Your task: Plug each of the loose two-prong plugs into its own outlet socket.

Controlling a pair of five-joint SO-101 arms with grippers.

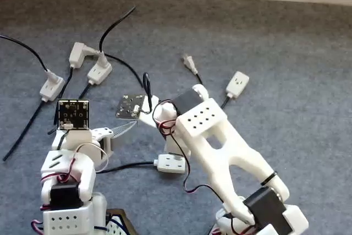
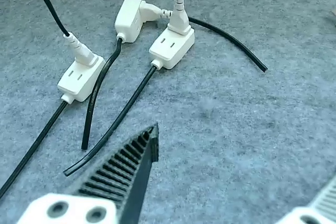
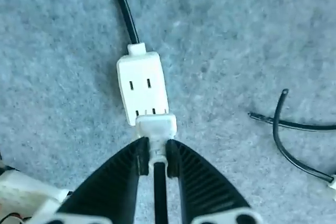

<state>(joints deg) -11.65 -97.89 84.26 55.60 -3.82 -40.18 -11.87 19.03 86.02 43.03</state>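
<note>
The right gripper (image 3: 156, 156) is closed on a plug (image 3: 156, 127), its black fingers (image 3: 123, 174) pinching the plug's tail with the cord running back between them. The plug's front face is held over the near slots of an outlet (image 3: 142, 85), which lies straight ahead of the fingertips. The outlet lies flat, with the plug and the fingers pointing down at its top face, and its own cord (image 3: 123, 6) leaves from the opposite end. The prongs show at the plug's front, so they are not yet in the slots. My reading is that the push has to go straight down into the slots, since a sideways lean would only skid the light outlet over the carpet.

In the high view the right arm (image 1: 220, 141) reaches over the middle of the table.

The left gripper (image 2: 241, 158) is spread wide and holds nothing. Beyond it, at the far left, sit three outlets (image 2: 170, 48), each seemingly with a plug already in it.

A loose plug (image 1: 190, 63) lies at the far centre, and a free outlet (image 1: 237, 83) lies to its right, near it but apart. Both are well away from the left gripper, so that pair looks like work for the right arm.
</note>
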